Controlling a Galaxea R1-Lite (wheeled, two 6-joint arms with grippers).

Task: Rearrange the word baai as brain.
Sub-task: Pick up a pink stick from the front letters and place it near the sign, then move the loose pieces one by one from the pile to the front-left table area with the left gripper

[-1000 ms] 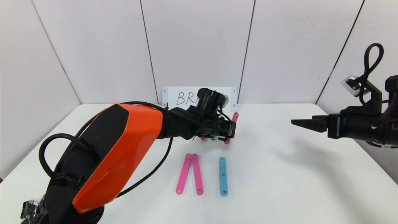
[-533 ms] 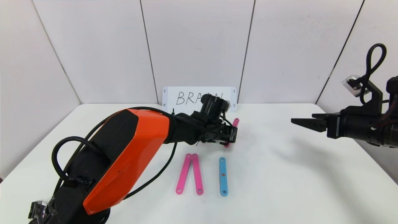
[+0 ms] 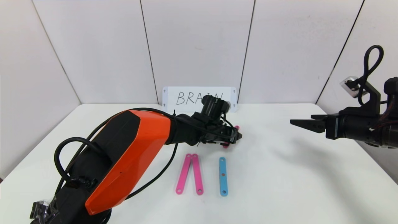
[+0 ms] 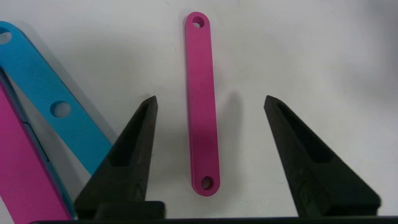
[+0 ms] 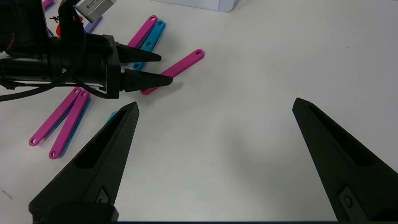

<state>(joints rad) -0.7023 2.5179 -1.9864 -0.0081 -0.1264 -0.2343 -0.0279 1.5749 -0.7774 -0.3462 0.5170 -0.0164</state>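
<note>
A pink bar (image 4: 200, 102) lies flat on the table between the spread fingers of my left gripper (image 4: 210, 98), touching neither; the gripper is open. In the head view the left gripper (image 3: 238, 136) hovers low mid-table, and only the ends of the pink bar (image 3: 237, 127) show past it. Beside it lie a crossed blue bar (image 4: 46, 90) and another pink bar (image 4: 18, 155). The rest of the word baai is mostly hidden behind the left arm. My right gripper (image 3: 292, 122) hangs open and empty at the right, above the table.
Two pink bars (image 3: 189, 174) joined at the top and a blue bar (image 3: 223, 176) lie near the front. A white BRAIN card (image 3: 186, 98) stands at the back wall. From the right wrist view, bare table (image 5: 248, 140) lies under the right gripper (image 5: 216, 102).
My left gripper came down with the pink bar and opened. The bar is out of its grip and lies on the table. The right arm has barely moved.
</note>
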